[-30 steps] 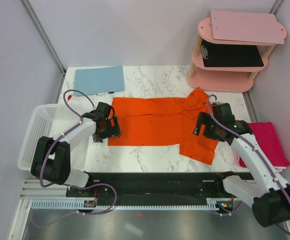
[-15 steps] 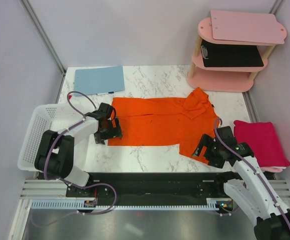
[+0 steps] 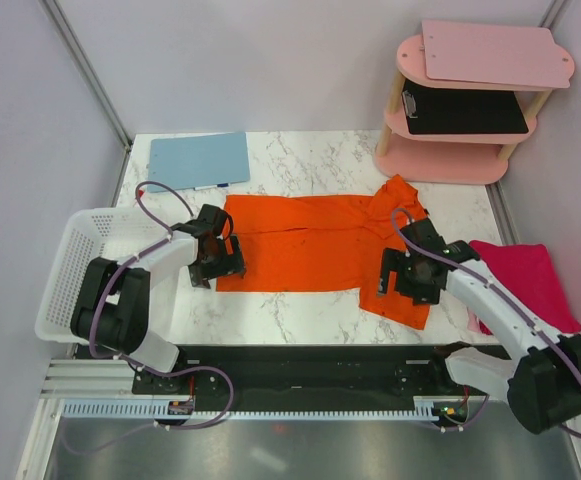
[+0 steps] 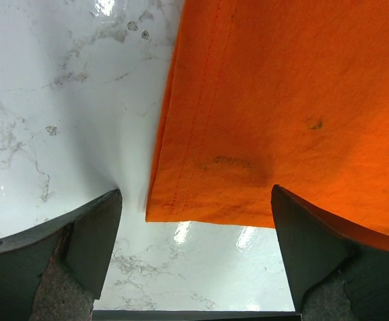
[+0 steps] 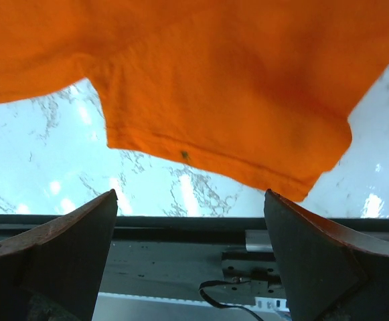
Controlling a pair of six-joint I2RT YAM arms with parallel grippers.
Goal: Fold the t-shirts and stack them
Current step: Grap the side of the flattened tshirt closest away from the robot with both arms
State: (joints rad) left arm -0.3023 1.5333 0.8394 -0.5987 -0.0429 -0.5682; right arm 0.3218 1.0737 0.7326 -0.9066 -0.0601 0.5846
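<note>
Top external: right fingers (image 5: pixel 318 264) returned above orange t-shirt (image 3: pixel 300 245); both pairs spread wide.

**Occlusions and frame cut-offs**

Top view: the left gripper (image 3: pixel 220 262) body covers the orange t-shirt (image 3: pixel 300 250) edge beneath it, and the right gripper (image 3: pixel 407 277) body covers the sleeve portion beneath it. The right arm (image 3: pixel 495 300) hides the edge of the magenta t-shirt (image 3: pixel 535 275) nearest that gripper. Both wrist views: the fingers (image 4: pixel 80 247) are cut off at the lower frame edge. The orange cloth ahead of them runs out of frame at the top. Left finger-to-table contact cannot be determined.
</note>
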